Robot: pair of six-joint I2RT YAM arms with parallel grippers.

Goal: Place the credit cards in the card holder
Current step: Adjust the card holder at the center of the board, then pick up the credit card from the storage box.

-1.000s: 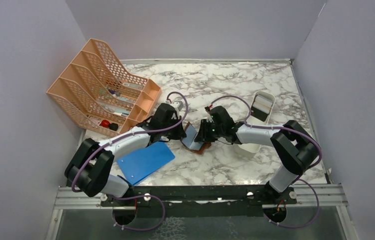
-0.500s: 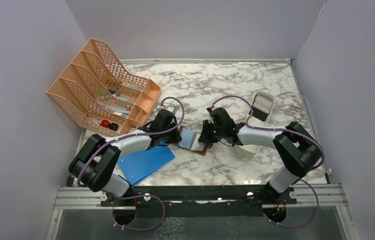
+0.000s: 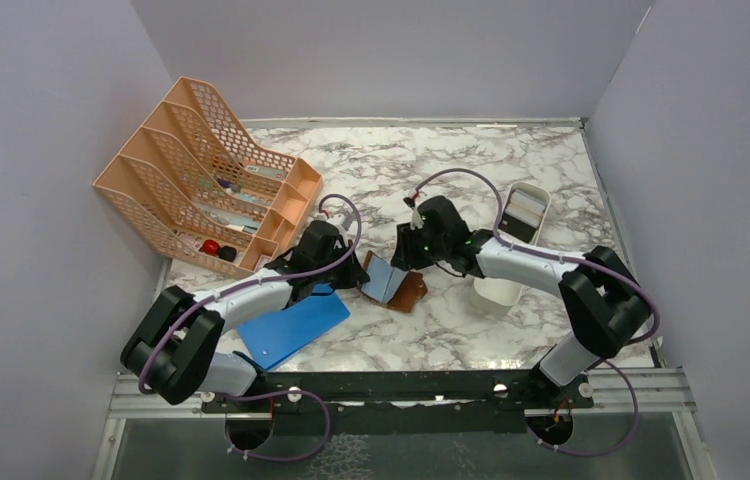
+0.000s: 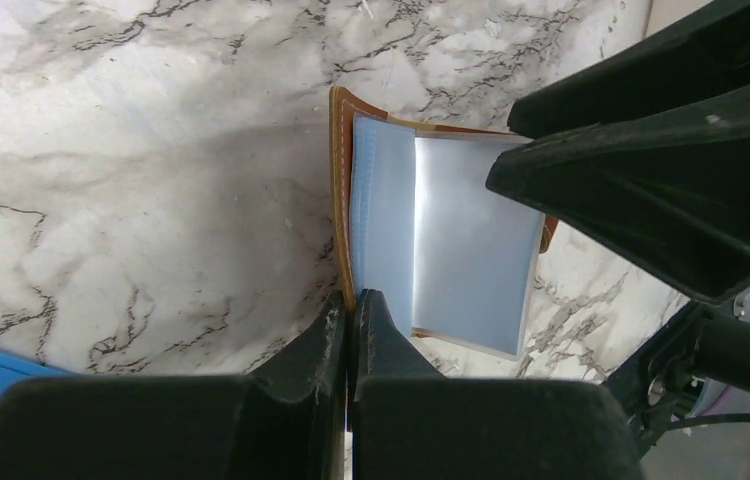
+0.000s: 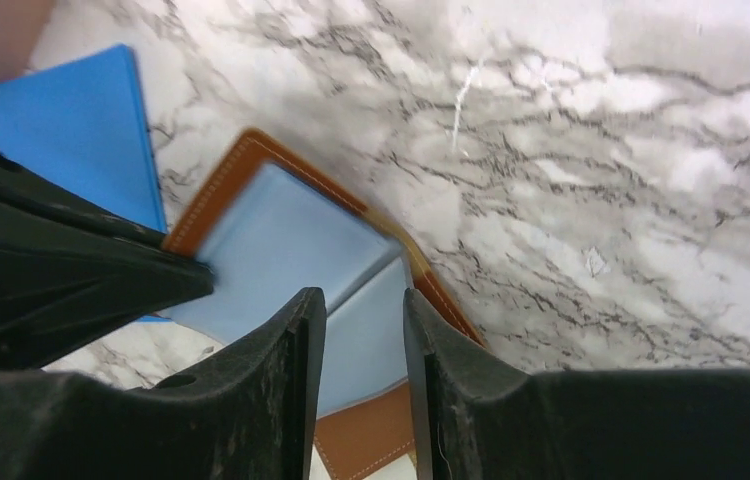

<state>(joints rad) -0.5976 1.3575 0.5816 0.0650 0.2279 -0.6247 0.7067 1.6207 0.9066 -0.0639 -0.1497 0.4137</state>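
Card holder [image 3: 409,292] lies open on the marble table [image 3: 451,170], between our two grippers.
Our left gripper [image 4: 351,300] is pinched tight on its leather edge. The right gripper [image 5: 363,300] hovers above, jaws narrowly apart and empty. The light blue plastic sleeves lie across the inside; we cannot tell if a card is pocketed in them. We should hold that flap steady and fetch a card from the white container on the right.
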